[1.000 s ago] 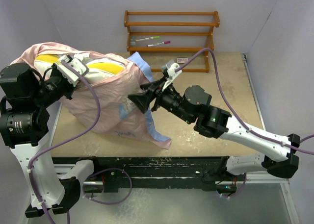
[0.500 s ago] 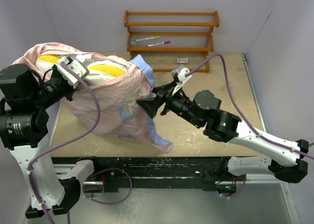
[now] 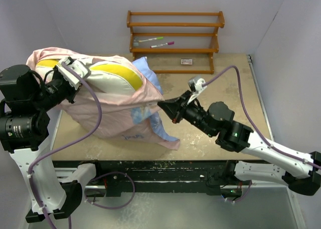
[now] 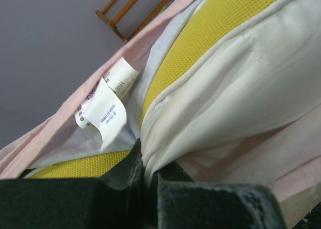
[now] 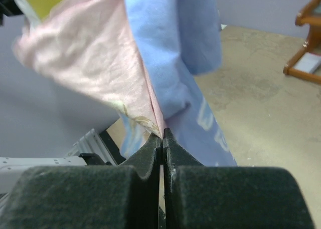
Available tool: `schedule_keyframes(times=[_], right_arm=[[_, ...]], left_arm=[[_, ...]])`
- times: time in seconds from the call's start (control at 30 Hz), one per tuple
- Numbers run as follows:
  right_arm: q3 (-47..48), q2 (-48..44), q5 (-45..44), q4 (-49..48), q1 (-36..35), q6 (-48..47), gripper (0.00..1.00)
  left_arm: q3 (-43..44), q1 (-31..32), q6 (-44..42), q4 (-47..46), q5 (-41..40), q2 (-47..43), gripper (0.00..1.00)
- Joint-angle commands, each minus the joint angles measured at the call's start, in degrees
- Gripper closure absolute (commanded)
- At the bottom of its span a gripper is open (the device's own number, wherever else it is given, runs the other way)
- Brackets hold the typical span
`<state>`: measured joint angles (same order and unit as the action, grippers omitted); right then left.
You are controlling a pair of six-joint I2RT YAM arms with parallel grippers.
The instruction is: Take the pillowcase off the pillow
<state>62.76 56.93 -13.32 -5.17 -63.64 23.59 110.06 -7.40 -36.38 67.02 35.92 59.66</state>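
The pillow (image 3: pixel 108 73), cream-white with a yellow band, sticks partly out of the pillowcase (image 3: pixel 118 116), which is pink inside and light blue outside and hangs over the table. My left gripper (image 3: pixel 67 71) is shut on a fold of the pillow's white fabric (image 4: pixel 200 108) near its yellow band (image 4: pixel 215 33), held up at the left. My right gripper (image 3: pixel 163 104) is shut on the pillowcase's edge (image 5: pixel 150 103), pulling it taut to the right. White care labels (image 4: pixel 103 111) hang beside the left fingers.
A wooden rack (image 3: pixel 175 38) stands at the back of the table with two markers (image 3: pixel 156 41) on a shelf and a small card (image 3: pixel 186 61) below. Grey walls close in on the left, back and right. The wooden tabletop (image 3: pixel 225 88) lies under the right arm.
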Motion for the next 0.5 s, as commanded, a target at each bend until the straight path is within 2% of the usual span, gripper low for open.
schedule_keyframes(times=[0.0,0.1,0.23,0.37,0.47], right_arm=[[-12.56,-5.59,-7.11,-1.54,1.89,4.76,1.00],[-19.90,-6.71,-7.23,-2.62,2.63,8.04,1.00],[-23.41,-2.37,-5.70,-3.91,2.68,10.90,1.00],[-18.22,5.79,-2.32,-1.38,2.64,9.52,1.00],[-7.97,7.41,-2.70,4.31,2.69,7.01,0.86]], left_arm=[[3.87,-0.23,4.31,-9.81,-7.17,1.39,1.00],[3.78,-0.24,6.23,-11.69,-8.80,1.85,1.00],[4.03,-0.25,8.51,-12.42,-3.39,0.80,1.00],[6.22,-0.25,10.30,-10.40,5.87,0.17,1.00],[6.92,-0.25,9.56,-8.54,12.90,-0.87,1.00]])
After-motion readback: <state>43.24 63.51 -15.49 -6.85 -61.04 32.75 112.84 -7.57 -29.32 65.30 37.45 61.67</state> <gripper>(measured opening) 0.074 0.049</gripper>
